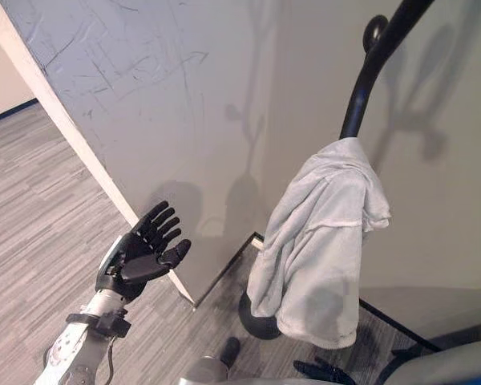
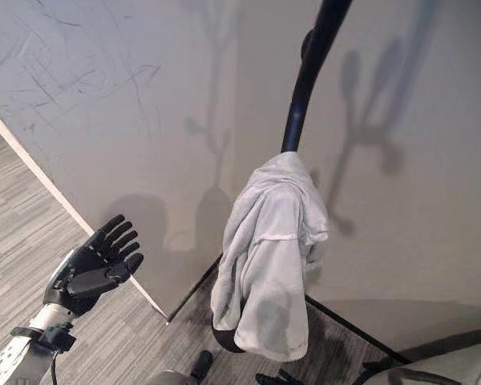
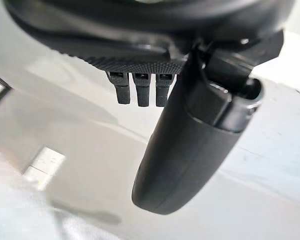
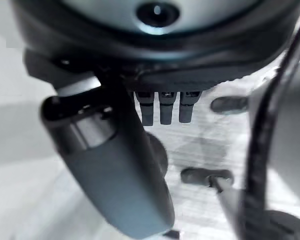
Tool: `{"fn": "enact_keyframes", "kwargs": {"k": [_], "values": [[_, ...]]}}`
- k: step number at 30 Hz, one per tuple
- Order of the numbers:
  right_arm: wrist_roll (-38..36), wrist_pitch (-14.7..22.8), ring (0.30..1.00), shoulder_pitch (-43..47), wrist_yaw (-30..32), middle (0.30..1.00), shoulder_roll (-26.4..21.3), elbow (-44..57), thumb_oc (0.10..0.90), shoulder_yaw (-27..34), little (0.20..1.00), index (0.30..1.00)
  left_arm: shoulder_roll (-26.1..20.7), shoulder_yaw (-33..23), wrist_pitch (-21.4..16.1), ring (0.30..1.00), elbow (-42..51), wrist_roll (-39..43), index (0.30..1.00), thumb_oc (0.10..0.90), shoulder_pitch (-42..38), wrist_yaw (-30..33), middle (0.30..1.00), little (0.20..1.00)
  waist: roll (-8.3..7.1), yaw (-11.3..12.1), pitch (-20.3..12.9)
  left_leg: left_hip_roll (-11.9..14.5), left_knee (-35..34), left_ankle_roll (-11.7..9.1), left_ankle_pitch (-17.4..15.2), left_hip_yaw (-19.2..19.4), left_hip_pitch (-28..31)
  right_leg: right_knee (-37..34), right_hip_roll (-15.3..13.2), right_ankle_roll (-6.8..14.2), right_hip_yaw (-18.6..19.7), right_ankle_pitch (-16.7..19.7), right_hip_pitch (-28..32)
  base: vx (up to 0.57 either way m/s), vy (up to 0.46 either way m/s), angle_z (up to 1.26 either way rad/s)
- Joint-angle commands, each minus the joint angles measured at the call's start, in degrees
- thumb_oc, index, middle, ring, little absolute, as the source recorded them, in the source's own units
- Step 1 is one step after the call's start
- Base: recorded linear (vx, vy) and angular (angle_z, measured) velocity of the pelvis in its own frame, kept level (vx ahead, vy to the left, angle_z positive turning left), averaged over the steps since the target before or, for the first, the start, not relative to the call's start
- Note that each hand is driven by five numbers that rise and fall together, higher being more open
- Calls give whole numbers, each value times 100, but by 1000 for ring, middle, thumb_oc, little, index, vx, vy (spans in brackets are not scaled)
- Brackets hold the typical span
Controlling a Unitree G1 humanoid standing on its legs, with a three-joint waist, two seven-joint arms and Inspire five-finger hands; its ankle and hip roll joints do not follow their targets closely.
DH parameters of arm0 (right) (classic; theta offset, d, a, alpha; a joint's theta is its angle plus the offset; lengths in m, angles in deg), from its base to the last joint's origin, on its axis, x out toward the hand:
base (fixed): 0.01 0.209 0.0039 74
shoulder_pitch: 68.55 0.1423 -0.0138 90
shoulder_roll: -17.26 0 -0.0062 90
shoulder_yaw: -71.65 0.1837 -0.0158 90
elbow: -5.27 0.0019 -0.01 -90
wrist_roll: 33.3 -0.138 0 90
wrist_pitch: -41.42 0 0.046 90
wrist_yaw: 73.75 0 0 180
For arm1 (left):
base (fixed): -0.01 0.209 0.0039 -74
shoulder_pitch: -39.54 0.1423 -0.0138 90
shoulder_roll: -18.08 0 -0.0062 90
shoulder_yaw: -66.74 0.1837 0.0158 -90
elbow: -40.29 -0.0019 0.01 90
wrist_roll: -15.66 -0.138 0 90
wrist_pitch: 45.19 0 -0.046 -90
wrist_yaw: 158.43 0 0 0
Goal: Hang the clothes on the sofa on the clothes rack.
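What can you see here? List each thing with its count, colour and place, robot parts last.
garment: one, pale grey-white, draped over the rack's curved arm, hanging down to its base.
clothes rack: one, black, standing in the corner by the walls.
walls: two, off-white, meeting behind the rack.
floor: grey striped, at the left.
left hand: one, dark, raised with fingers spread, apart from the garment.
right hand: one, dark, fingers straight, low above the floor.

Pale walls [image 1: 184,96], grey striped carpet floor [image 1: 32,216].

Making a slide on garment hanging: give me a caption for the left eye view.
Pale garment draped on the black clothes rack, left robot hand raised open beside it.
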Motion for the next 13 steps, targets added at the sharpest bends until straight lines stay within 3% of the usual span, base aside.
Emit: {"fn": "enact_keyframes", "kwargs": {"k": [1,3,4,5,6,7,8,9,13], "values": [[90,43,900,107,-99,900,-86,23,800,-133,900,900,293,-127,-568,900,-797,-641,900,800,-74,107,900,900,50,40,-47,532,38,-125,-1013,184,722,-84,-65,52,102,771,-740,-12,-3,-5],[76,45,900,149,-57,900,-149,-9,800,-79,900,900,648,10,-448,900,-2400,-868,900,800,-383,315,900,900,40,38,-42,547,38,-122,-1007,219,733,-84,-53,45,140,768,-746,-18,2,-9],[75,44,900,155,-57,900,-155,-9,800,-75,900,900,652,18,-465,900,-2432,-868,900,800,-409,308,900,900,45,40,-37,548,38,-122,-1009,219,732,-84,-52,45,140,767,-747,-18,12,-13],[21,32,900,230,22,900,-172,-81,800,-10,900,900,1048,55,-342,900,-3938,-883,900,800,-839,502,900,900,38,13,-40,558,38,-119,-1007,234,747,-84,-38,36,173,760,-748,-6,11,-12],[12,36,900,275,67,900,-175,-126,800,15,900,900,1253,29,-303,900,-4726,-886,900,800,-1032,565,900,900,24,-20,-51,561,38,-111,-1010,238,743,-84,-31,37,207,765,-769,-6,11,-9],[11,37,900,289,67,900,-180,-129,800,19,900,900,1257,31,-324,900,-4767,-883,900,800,-1066,553,900,900,30,-16,-37,564,38,-111,-1013,242,746,-84,-29,37,211,764,-767,-5,8,-10],[-16,36,900,311,108,900,-167,-147,800,29,900,900,1415,16,-317,900,-5406,-913,900,800,-1193,624,900,900,17,-40,-45,568,38,-100,-1022,247,757,-84,-18,34,254,761,-780,12,14,-13],[-38,42,900,335,163,900,-121,-230,800,-8,900,900,1607,-21,-301,900,-6706,-1089,900,800,-1520,752,900,900,-10,-97,-81,572,38,-87,-1049,272,786,-84,4,29,348,756,-803,17,24,-13],[-159,74,900,337,281,900,-19,-402,800,-13,900,900,1735,-238,-277,900,-8054,-1419,900,800,-1868,954,900,900,-68,-159,-159,573,38,-68,-1094,305,835,-84,35,9,462,735,-803,31,24,-10]]}}
